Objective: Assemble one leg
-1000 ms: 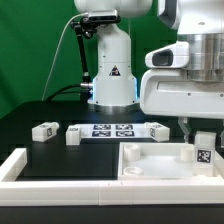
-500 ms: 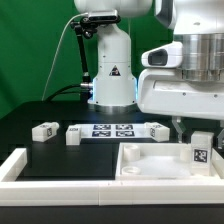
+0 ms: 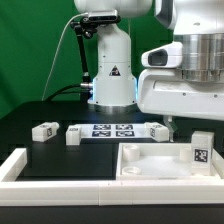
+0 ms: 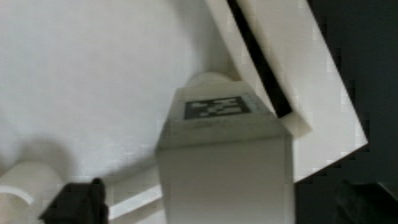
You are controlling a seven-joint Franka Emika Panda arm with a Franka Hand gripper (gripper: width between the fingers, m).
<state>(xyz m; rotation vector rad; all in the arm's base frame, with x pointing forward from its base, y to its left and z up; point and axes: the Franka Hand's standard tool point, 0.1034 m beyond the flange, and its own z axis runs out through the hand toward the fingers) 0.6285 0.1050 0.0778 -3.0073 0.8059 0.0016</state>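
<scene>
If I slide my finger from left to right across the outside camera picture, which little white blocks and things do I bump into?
First leg lying on the table → second leg → marker board → third leg → leg standing upright on the white panel.

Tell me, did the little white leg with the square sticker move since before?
Yes. The leg standing on the big white panel slid a little toward the exterior view's left, together with that panel.

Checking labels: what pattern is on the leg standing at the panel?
A black-and-white square code tag on the white leg, clearest in the wrist view.
</scene>
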